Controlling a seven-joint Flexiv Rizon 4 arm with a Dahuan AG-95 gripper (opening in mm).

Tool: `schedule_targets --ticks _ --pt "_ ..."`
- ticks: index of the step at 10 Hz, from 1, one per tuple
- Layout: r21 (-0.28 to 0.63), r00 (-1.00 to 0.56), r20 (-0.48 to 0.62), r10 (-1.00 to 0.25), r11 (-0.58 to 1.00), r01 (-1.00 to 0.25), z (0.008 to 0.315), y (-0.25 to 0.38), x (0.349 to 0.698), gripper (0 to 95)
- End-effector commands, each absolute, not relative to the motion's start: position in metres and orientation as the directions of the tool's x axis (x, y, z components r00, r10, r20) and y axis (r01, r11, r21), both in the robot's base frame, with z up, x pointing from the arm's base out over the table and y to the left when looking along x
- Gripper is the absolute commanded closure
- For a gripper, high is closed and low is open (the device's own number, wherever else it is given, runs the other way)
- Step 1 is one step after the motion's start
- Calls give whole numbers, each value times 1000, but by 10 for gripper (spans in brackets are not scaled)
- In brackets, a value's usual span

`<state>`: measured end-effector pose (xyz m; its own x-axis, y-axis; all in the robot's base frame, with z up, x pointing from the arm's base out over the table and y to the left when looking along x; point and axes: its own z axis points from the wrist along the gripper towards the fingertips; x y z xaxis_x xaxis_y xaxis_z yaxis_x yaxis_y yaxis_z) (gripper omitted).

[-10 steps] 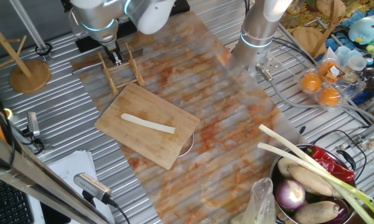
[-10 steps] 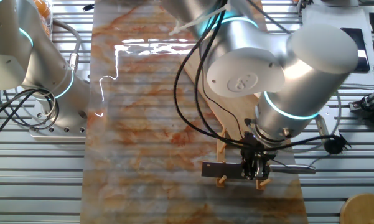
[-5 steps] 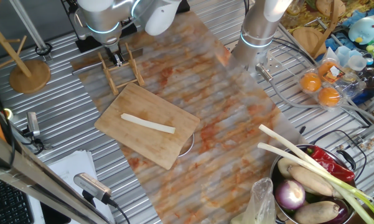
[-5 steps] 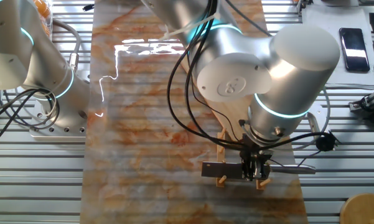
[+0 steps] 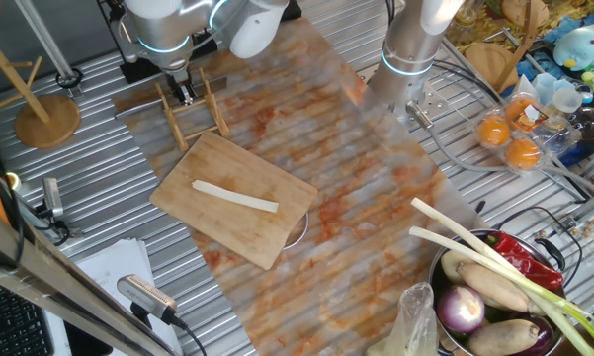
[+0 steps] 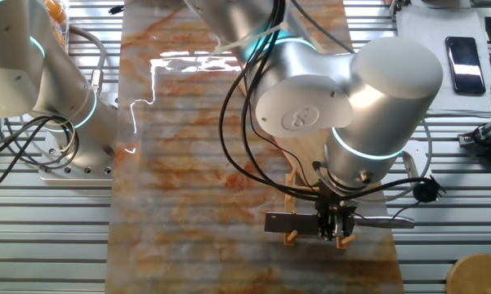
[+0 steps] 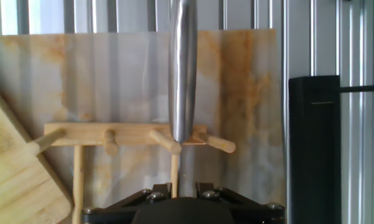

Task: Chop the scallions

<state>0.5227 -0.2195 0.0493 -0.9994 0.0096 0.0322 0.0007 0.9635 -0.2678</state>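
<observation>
The gripper [image 6: 333, 226] hangs over a wooden rack [image 6: 314, 233] at the far edge of the marbled mat [image 5: 376, 188], with a knife [image 6: 327, 222] lying across the rack beneath it. In the hand view the knife's steel handle [image 7: 182, 68] runs straight up from between the finger bases, and its end sits over the rack's pegs [image 7: 163, 140]; the fingertips themselves lie below the frame edge, so whether the jaws are closed on the handle or merely straddle it cannot be told. The scallion [image 5: 234, 196], a single uncut pale stick, lies diagonally across the middle of the cutting board [image 5: 227, 232], well apart from the rack and gripper. The board rests on the mat just beside the rack, one corner showing in the hand view. A bowl [image 5: 445, 267] of vegetables, with long green-leaved stalks [image 5: 494, 267] laid over it, stands at the mat's opposite end.
</observation>
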Motion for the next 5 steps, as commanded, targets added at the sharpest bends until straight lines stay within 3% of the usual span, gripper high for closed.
schedule_targets --ticks 1,5 --pt "-265 -999 34 8 964 -1 45 -219 526 950" --pt "-278 -1000 25 0 961 -6 44 -223 525 950"
